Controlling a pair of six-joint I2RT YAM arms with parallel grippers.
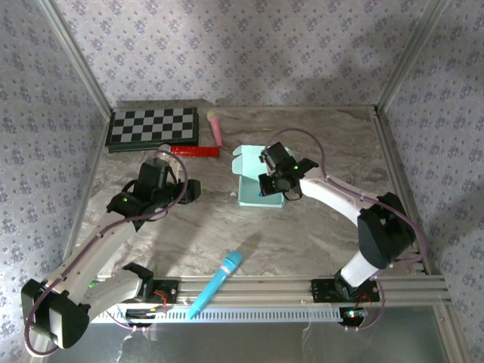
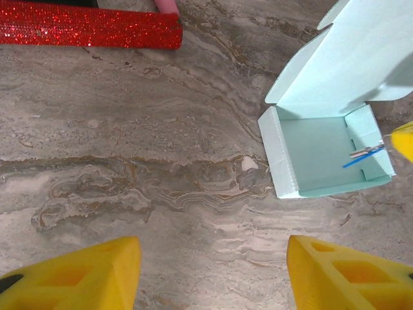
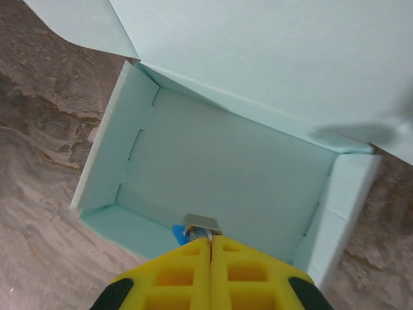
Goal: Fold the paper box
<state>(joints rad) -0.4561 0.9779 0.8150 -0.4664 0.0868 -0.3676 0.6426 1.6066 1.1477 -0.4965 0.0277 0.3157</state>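
- Paper box (image 1: 249, 194) sits a bit right of centre in the top view, on the marbled table (image 1: 318, 227). The tray is formed and the lid flap stands open behind it.
- From the left wrist it's at the upper right (image 2: 316, 152), with the lid cut off by the frame edge. The right wrist view (image 3: 226, 168) crops the lid too.
- Right tool (image 1: 271, 185) covers part of the tray from above. Up close (image 3: 210, 248) its yellow fingers are clenched tight, tips held above the tray. There's a small grey metal bit and a blue sliver at the tips, and I honestly can't tell what they are.
- Left tool (image 2: 213, 271) is released, nothing between its fingers, hanging over bare table left of the box.
- Red glitter bar (image 2: 90, 32) runs off the upper left of the left wrist view.
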